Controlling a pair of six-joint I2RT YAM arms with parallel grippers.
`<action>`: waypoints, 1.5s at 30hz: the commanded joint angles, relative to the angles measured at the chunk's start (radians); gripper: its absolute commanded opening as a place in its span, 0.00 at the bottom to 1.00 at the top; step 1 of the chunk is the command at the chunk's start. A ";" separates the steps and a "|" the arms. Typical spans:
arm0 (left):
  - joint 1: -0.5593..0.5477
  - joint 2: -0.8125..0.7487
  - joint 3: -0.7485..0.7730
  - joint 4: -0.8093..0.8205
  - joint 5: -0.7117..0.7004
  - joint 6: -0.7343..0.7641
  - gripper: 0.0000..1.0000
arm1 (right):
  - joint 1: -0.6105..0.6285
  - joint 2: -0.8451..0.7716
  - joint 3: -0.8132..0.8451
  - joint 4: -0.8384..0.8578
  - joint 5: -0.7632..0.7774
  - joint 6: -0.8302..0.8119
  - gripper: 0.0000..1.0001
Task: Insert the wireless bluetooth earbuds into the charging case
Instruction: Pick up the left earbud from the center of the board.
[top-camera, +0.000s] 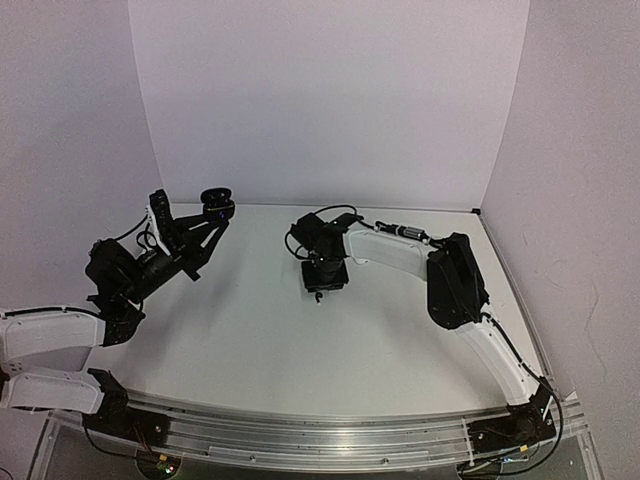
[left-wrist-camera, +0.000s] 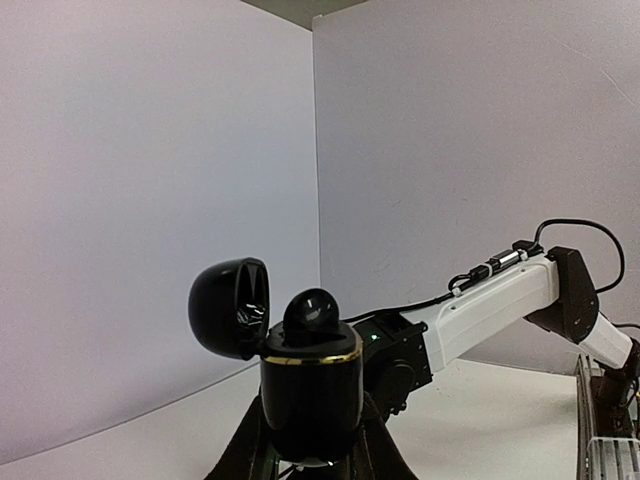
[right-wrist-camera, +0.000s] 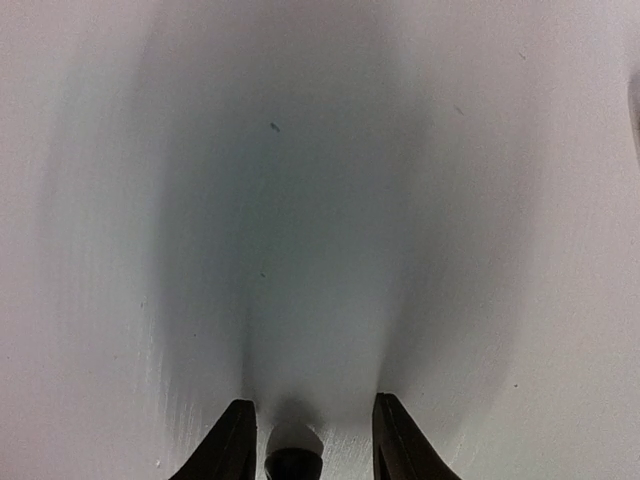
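— What's on the left?

— The left gripper (top-camera: 207, 213) is up off the table (top-camera: 250, 340), its jaws pinching the lower half of the case (left-wrist-camera: 312, 395). The case is black with a gold rim, and it stands upright in the grip.

— Is it closed?

— No, the lid (left-wrist-camera: 232, 305) hangs back on the left side, hollow inside showing. One black bud (left-wrist-camera: 312, 310) sits in the case with its rounded top poking up above the rim.

— And further right?

— The right arm (top-camera: 400, 250) reaches in to the middle of the table, with the right gripper (right-wrist-camera: 312, 420) pointing straight down, low over the bare white top.

— Is it holding anything?

— I don't think so. Its two fingers (right-wrist-camera: 232, 445) stand apart with a dark nub (right-wrist-camera: 293, 465) between them on the table. The nub lies close to one finger, and there is a clear gap to the other.

— Is the nub another bud?

— It may be. It is small, dark and rounded, with a pale patch just above it, but it sits at the very edge of the wrist view, so I can't be sure.
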 joint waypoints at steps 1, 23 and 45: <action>0.004 -0.005 0.037 0.004 0.013 -0.001 0.00 | 0.034 0.008 -0.009 -0.076 0.037 -0.016 0.38; 0.004 -0.011 0.032 0.007 0.025 0.002 0.00 | 0.054 -0.017 -0.038 -0.114 0.060 -0.076 0.23; 0.005 -0.013 0.031 0.005 0.031 0.012 0.00 | 0.050 -0.025 -0.020 -0.099 0.026 -0.112 0.10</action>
